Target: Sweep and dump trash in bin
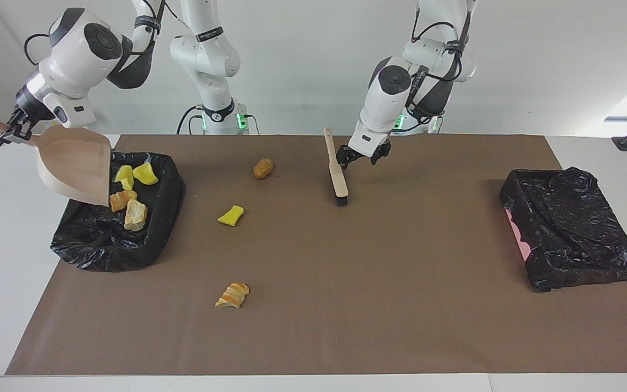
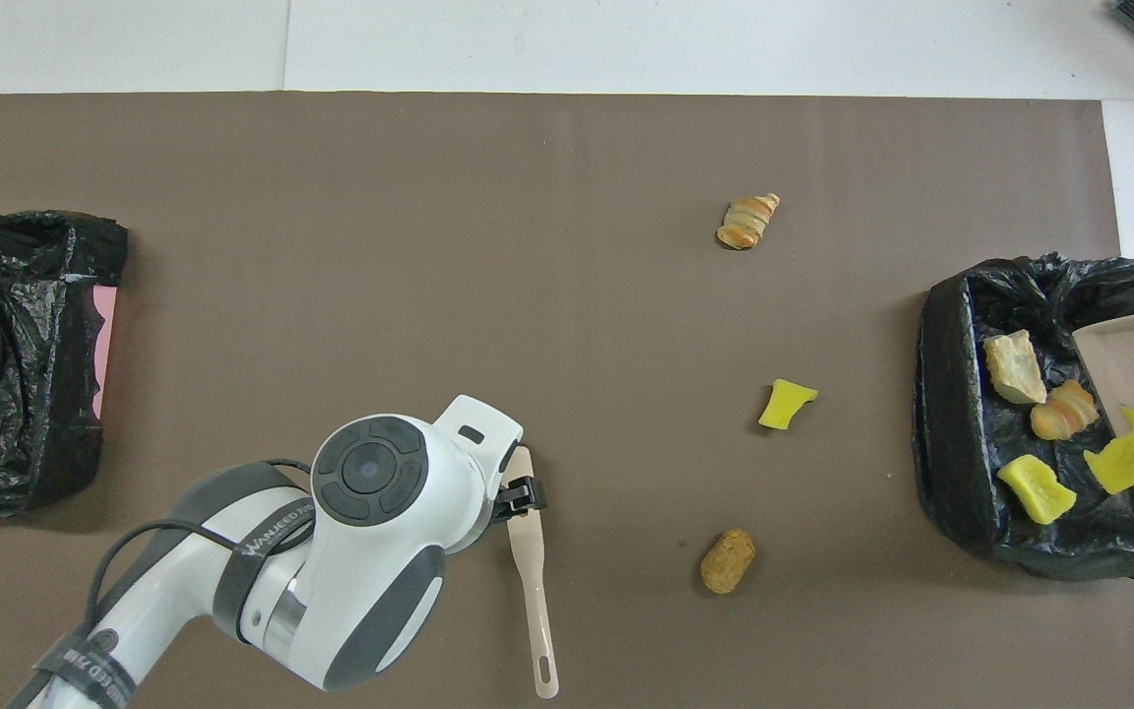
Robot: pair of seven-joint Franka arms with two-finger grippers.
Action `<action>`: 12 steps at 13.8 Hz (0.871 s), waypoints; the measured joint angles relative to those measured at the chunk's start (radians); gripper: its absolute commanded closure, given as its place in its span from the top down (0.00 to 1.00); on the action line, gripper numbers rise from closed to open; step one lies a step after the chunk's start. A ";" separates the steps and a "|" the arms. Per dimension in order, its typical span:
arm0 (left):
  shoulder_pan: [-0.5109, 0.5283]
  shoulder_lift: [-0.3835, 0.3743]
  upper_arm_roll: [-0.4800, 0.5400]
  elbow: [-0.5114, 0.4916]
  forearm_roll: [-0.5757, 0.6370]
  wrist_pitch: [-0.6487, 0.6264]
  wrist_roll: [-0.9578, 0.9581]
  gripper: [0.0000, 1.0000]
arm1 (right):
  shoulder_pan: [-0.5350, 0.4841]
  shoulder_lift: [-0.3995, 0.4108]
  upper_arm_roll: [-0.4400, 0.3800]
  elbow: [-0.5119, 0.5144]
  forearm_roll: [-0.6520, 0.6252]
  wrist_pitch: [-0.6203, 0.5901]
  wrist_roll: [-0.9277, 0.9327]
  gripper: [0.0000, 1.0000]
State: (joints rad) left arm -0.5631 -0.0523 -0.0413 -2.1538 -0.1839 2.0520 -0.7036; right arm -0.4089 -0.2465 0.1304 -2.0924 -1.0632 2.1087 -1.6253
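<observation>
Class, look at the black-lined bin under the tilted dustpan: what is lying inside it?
In the bin lie four pieces: a tan chunk, an orange-striped one and two yellow ones. The dustpan hides one corner of the bin.
</observation>
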 measured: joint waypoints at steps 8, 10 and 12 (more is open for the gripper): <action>0.212 -0.052 0.004 0.087 0.065 -0.110 0.263 1.00 | 0.016 -0.025 0.001 -0.012 0.138 -0.006 -0.022 0.00; 0.261 -0.053 0.005 0.111 0.073 -0.128 0.324 1.00 | 0.033 -0.025 0.001 -0.014 0.266 -0.047 -0.022 0.00; 0.311 -0.054 0.006 0.139 0.075 -0.154 0.396 1.00 | 0.037 -0.025 0.001 -0.017 0.400 -0.071 -0.023 0.00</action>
State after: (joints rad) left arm -0.2523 -0.1061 -0.0355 -2.0153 -0.1089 1.8982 -0.3072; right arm -0.3721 -0.2711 0.1313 -2.1096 -0.6629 2.0382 -1.6484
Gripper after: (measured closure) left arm 0.000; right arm 0.678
